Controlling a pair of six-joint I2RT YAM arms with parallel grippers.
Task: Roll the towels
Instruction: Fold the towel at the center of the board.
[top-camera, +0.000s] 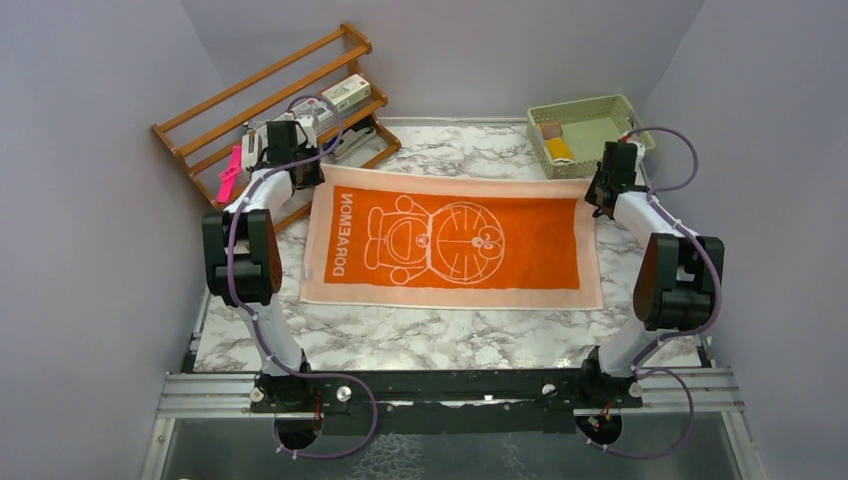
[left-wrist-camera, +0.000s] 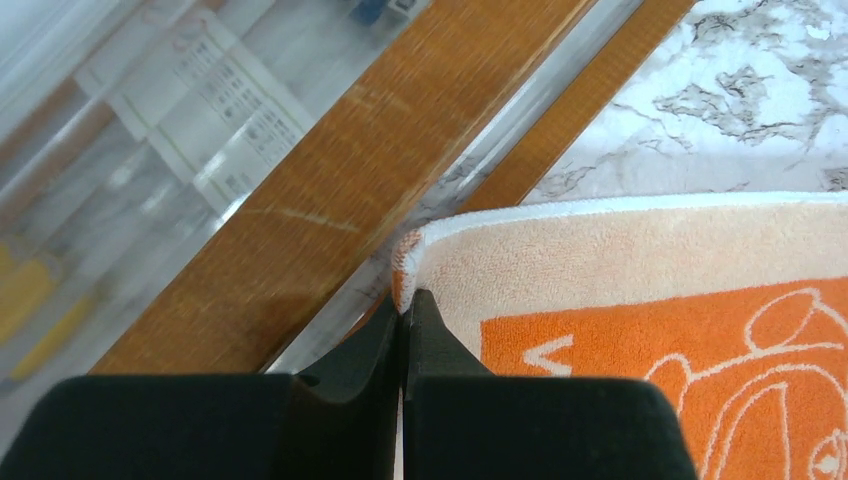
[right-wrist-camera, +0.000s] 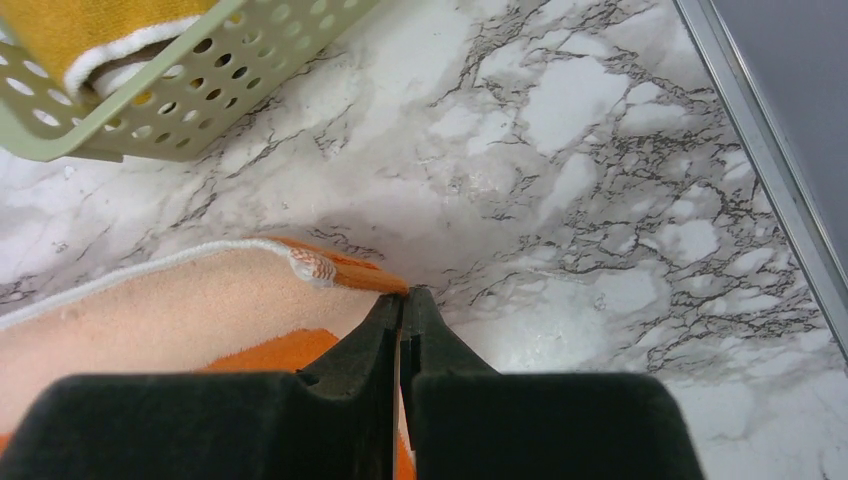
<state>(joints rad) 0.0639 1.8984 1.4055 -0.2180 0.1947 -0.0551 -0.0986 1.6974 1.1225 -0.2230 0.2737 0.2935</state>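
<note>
An orange towel (top-camera: 450, 245) with a pale peach border and a white cartoon outline lies spread flat on the marble table. My left gripper (top-camera: 310, 173) is at its far left corner. In the left wrist view the left gripper (left-wrist-camera: 405, 300) is shut, pinching that towel corner (left-wrist-camera: 420, 250). My right gripper (top-camera: 597, 198) is at the far right corner. In the right wrist view the right gripper (right-wrist-camera: 403, 296) is shut on the lifted, folded-over towel edge (right-wrist-camera: 340, 272). A mustard-yellow towel (top-camera: 558, 150) lies rolled in the green basket.
A green perforated basket (top-camera: 600, 108) stands at the back right, close to the right gripper; its wall (right-wrist-camera: 200, 90) shows in the right wrist view. A wooden rack (top-camera: 270, 90) with small boxes leans at the back left, its rail (left-wrist-camera: 340, 190) right beside the left gripper.
</note>
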